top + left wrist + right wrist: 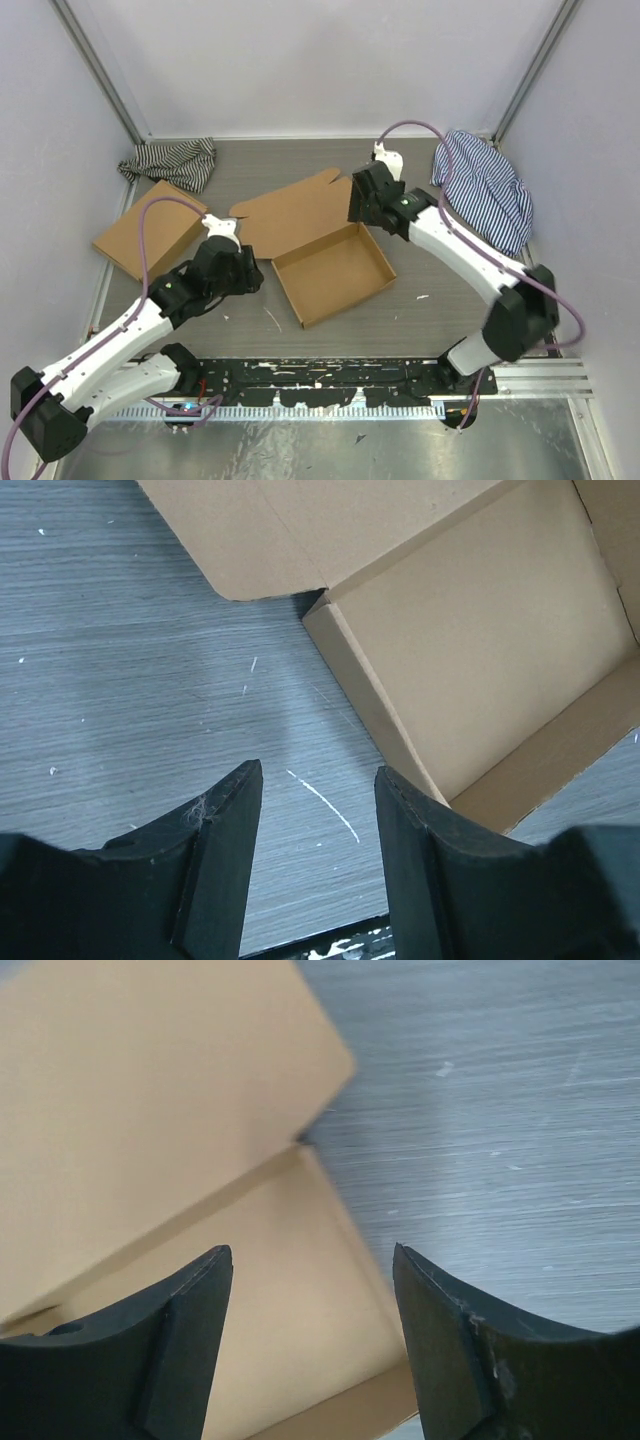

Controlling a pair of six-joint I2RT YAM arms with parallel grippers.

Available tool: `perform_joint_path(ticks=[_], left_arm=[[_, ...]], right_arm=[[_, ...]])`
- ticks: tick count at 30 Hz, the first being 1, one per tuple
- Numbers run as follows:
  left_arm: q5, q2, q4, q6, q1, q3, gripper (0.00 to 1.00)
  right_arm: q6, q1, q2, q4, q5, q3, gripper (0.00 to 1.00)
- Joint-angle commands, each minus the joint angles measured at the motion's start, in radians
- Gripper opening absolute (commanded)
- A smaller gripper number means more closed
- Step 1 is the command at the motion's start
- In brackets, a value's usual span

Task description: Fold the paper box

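Grey wood-grain table (440, 310), pale walls (320, 60) on three sides.
paper box (335, 272) open mid-table (free surface in front of it); left gripper (318, 775) and right gripper (312, 1255) both spread, empty.

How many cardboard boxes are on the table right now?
2. The open brown cardboard mailer box, lid flap laid back, sits in the centre. The flat closed brown cardboard box lies at the left, near a crumpled striped cloth. I see no others.
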Motion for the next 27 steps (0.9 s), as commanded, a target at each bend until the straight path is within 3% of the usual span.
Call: perform_joint_path(ticks=[1,9,20,27], left_arm=[[0.005,-0.051,-0.047,-0.007,0.003,-0.001,0.56],[-0.041,-0.145,-0.076,-0.014,0.004,-0.038,0.56],[-0.023,-0.140,-0.051,-0.029,0.004,-0.080,0.56],[-0.006,-0.126,-0.027,-0.037,0.004,-0.091,0.56]], right_arm=[[-0.265,-0.108,0.134,0.017,-0.031,-0.028,0.69],[-0.314,-0.159,0.158,0.170,-0.219,-0.140,0.64],[-0.287,-0.159,0.074,0.200,-0.236,-0.214,0.60],[-0.291,-0.158,0.042,0.242,-0.384,-0.256,0.54]])
